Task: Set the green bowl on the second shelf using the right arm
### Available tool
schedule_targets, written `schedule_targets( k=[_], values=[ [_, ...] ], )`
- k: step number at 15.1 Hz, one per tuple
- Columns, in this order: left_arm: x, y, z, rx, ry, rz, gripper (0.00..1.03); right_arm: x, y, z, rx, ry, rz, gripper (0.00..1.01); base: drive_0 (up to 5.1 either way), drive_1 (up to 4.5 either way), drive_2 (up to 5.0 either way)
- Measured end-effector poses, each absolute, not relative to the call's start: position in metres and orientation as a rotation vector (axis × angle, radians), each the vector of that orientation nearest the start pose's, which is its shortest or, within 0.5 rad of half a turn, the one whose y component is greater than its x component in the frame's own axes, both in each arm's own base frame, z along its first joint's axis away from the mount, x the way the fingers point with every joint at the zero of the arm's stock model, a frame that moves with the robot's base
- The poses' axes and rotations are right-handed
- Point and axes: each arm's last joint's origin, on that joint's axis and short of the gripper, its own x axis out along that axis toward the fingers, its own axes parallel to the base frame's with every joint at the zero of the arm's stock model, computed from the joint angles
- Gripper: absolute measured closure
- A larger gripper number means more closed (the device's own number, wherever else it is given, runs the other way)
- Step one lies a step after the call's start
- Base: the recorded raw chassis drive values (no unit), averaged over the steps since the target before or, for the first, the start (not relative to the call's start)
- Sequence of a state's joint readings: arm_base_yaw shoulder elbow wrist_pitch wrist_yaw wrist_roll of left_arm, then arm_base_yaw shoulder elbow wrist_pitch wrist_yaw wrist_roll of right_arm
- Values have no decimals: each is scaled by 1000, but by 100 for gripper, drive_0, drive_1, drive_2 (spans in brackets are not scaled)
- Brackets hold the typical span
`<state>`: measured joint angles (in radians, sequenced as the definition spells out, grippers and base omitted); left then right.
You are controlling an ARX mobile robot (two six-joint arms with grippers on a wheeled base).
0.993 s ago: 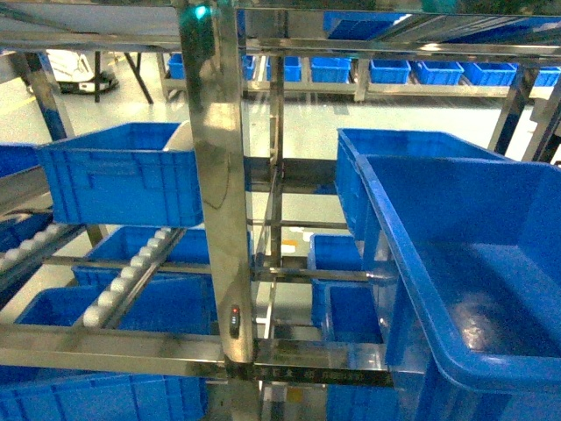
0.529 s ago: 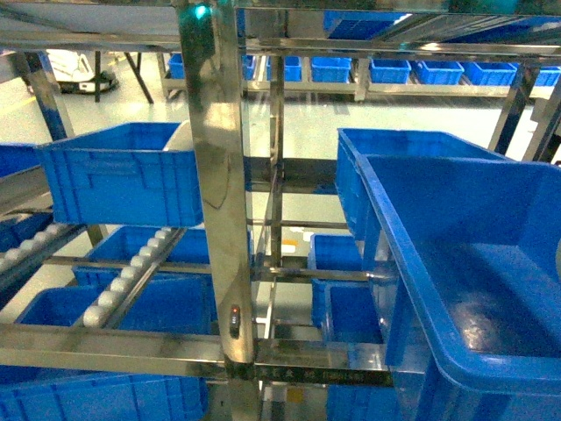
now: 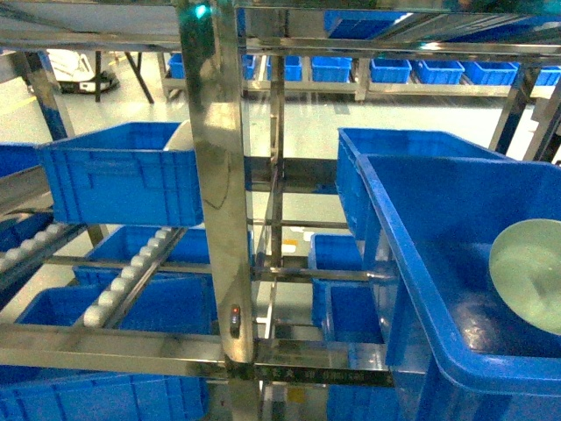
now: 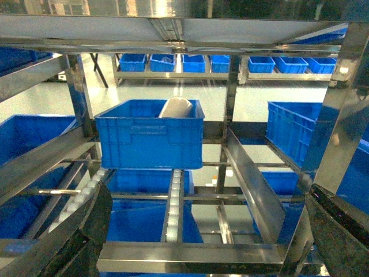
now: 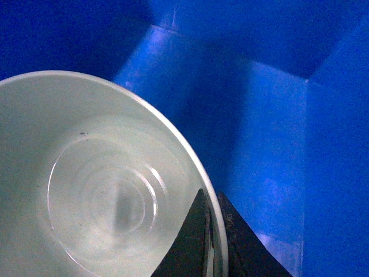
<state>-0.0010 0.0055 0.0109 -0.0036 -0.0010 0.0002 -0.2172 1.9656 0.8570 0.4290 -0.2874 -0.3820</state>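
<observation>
My right pincer [image 5: 214,242] pinched the green bowl [image 3: 530,274] by its rim, one finger inside, carrying it tilted inside the large blue crate [image 3: 412,254] on the second shelf.

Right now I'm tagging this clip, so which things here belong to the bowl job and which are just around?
Job things:
- green bowl
- right gripper, pinching the bowl's rim
- large blue crate on the second shelf, bowl over it

Just around:
- smaller blue crate holding a white object
- roller track
- steel upright
</observation>
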Motion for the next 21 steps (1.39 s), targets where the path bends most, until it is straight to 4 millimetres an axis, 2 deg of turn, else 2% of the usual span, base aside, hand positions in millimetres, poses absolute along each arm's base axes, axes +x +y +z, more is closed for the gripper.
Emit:
schedule_targets(
  k=[4, 8, 14, 16, 17, 19, 21],
  values=[
    [97, 0, 166, 0, -2, 0, 5, 375, -76, 71, -127, 776, 238, 99, 0, 0, 0],
    [97, 0, 166, 0, -2, 0, 5, 390, -78, 67, -100, 798, 252, 99, 0, 0, 0],
    [97, 0, 166, 0, -2, 0, 5, 397, -76, 71, -81, 775, 266, 25, 0, 0, 0],
    [97, 0, 166, 0, -2, 0, 5, 396, -73, 78, -69, 726, 258, 2, 0, 0, 0],
    [97, 0, 166, 0, -2, 0, 5, 394, -70, 89, -66, 680, 250, 3, 0, 0, 0],
    [97, 0, 166, 0, -1, 0, 5, 384, -68, 133, -67, 539, 222, 3, 0, 0, 0],
    [97, 0, 166, 0, -2, 0, 5, 357, -60, 160, -47, 475, 215, 3, 0, 0, 0]
  ],
)
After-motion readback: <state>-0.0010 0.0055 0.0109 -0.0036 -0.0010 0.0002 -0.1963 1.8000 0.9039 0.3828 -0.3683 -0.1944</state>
